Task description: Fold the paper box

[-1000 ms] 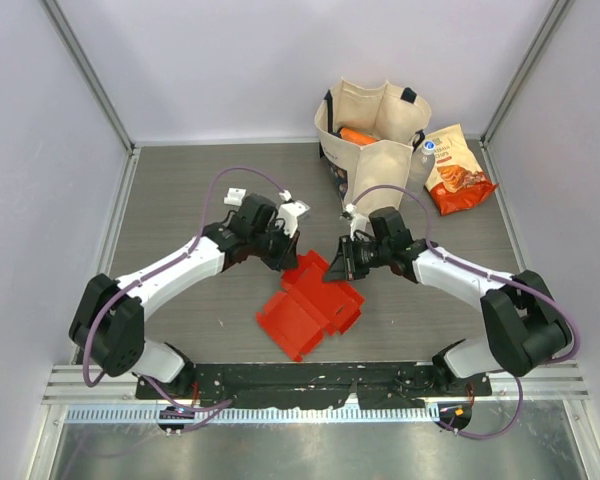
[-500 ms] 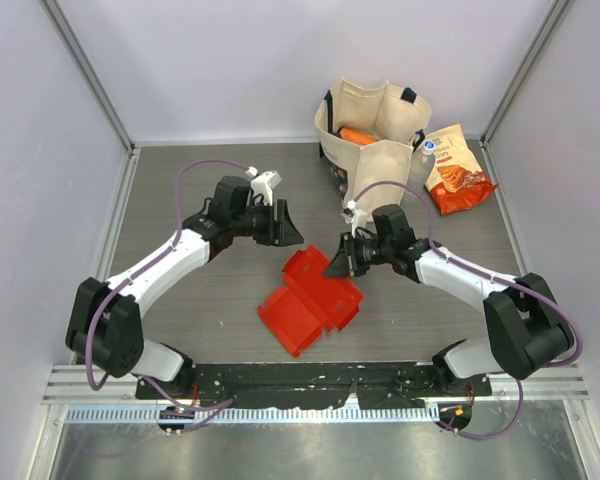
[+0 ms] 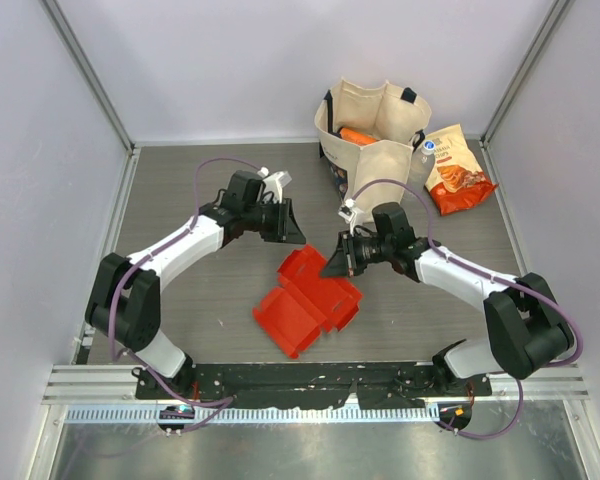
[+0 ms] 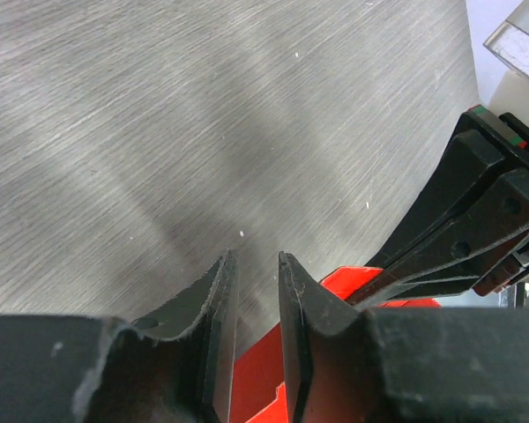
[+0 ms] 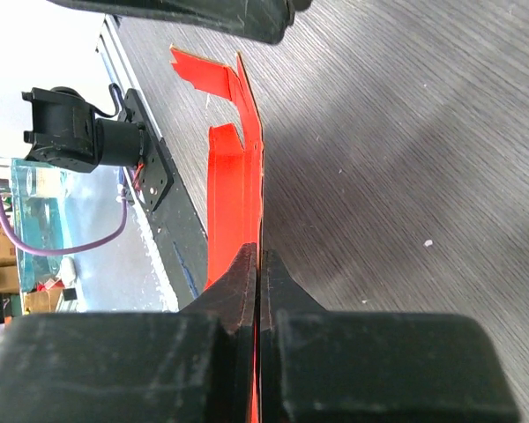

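**Item 1, the paper box** (image 3: 308, 300): bright red die-cut card, partly folded. It is held up off the grey worktop (image 3: 180, 190) by my right claw, near the front middle, between my two arms. Its far flap stands raised off the surface.

**Item 2, my right claw** (image 3: 331, 266): pressed together on that raised far flap. In the right wrist view the red card runs edge-on straight between my fingers (image 5: 238, 291).

**Item 3, my left claw** (image 3: 294, 234): the two fingers stand a narrow gap apart with nothing between them. It hovers over bare worktop just beyond the far left corner of the paper box. Its tips point toward my right claw, near it but not touching.

**Item 4, beige cloth tote bag** (image 3: 375, 130): stands open at the far edge, right of centre. An orange item shows inside it.

**Item 5, orange-red snack bag** (image 3: 458, 172): lies flat just to the right of the tote bag, close to the right wall.
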### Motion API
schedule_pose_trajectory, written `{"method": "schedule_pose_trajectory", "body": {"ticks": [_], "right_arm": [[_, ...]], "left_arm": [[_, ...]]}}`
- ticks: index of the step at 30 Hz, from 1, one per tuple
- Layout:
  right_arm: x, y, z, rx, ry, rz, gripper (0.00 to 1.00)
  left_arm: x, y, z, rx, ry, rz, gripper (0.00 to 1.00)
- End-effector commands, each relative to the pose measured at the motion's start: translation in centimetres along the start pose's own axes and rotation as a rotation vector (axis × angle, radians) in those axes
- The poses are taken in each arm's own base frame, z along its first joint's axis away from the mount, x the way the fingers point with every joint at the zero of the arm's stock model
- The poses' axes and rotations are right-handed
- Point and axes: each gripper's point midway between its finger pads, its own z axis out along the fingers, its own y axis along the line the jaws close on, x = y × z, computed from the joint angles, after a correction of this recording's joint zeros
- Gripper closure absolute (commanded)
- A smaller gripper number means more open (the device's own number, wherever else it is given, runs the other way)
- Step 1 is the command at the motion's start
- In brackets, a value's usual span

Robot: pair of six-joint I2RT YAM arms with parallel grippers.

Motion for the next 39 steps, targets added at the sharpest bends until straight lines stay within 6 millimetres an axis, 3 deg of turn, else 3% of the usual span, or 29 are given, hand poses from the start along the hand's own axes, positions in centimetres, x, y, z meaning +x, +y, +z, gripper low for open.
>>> {"method": "schedule_pose_trajectory", "body": {"ticks": [1, 10, 15, 22, 26, 32, 34, 39], "right_arm": [[-3.0, 2.0, 0.0, -0.050, -0.053, -0.083, 0.99], [-4.8, 1.3, 1.1, -0.013, -0.062, -0.064, 1.00], [-4.9, 1.5, 1.6, -0.034, -0.027, -0.045, 1.00], [-5.3, 4.2, 2.0, -0.132, 0.037, -0.120, 1.00], [-5.7, 3.6, 2.7, -0.118, 0.034, -0.120, 1.00], [-6.0, 3.0, 3.3, -0.116, 0.048, -0.121, 1.00], [-5.8, 2.7, 3.3, -0.107, 0.054, -0.129, 1.00], [-5.3, 2.9, 3.2, -0.124, 0.069, -0.125, 1.00]], "left_arm": [[-0.9, -2.3, -0.7, 0.085, -0.015, 0.043, 0.73], [-0.2, -3.1, -1.1, 0.108, 0.008, 0.067, 0.78], [0.4, -3.7, -1.6, 0.109, 0.006, 0.077, 0.67], [0.9, -3.1, -1.2, 0.070, 0.002, 0.072, 0.66], [1.1, -4.0, -1.2, 0.120, 0.024, 0.072, 0.61], [0.5, -3.8, -3.0, 0.069, -0.010, 0.117, 0.59], [0.0, -2.8, -3.9, 0.036, -0.042, 0.091, 0.59], [0.0, -2.3, -5.6, 0.070, -0.064, 0.062, 0.65]]}}
